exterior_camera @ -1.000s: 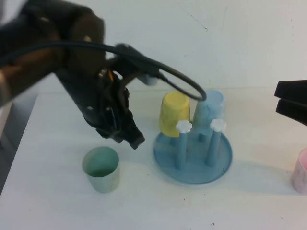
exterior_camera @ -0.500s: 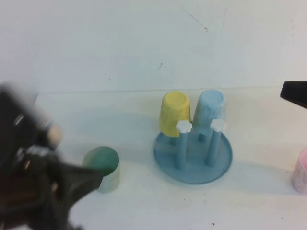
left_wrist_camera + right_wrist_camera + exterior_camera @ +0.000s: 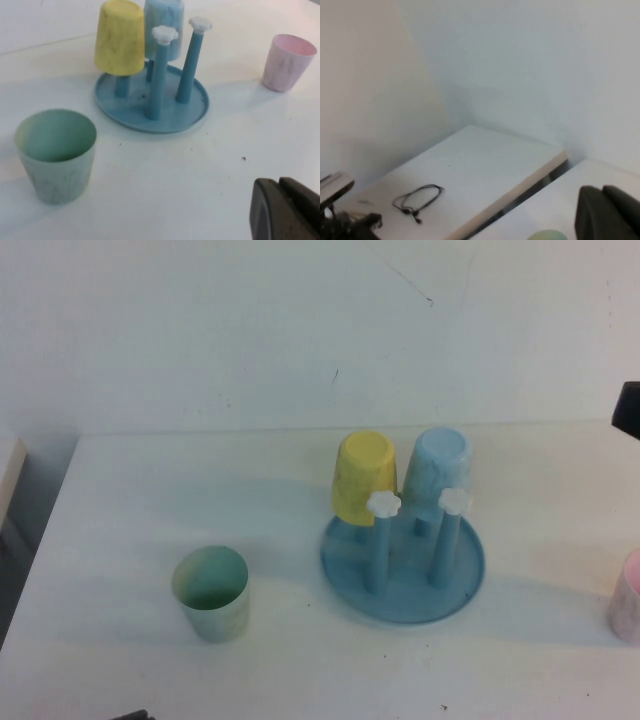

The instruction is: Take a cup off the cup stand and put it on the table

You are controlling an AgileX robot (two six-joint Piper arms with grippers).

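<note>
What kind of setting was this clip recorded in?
Probably a lab or test bench, not a kitchen: a bare white table against a blank wall, holding only plastic cups and a blue cup stand. The mint cup stands alone. Left gripper and right gripper are shut, withdrawn.

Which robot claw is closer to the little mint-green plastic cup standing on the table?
Left. The left gripper, shut, hangs well above the white table beside the mint-green plastic cup. The right gripper, also shut, sits far off at the table's right edge, beyond the blue plastic cup stand.
</note>
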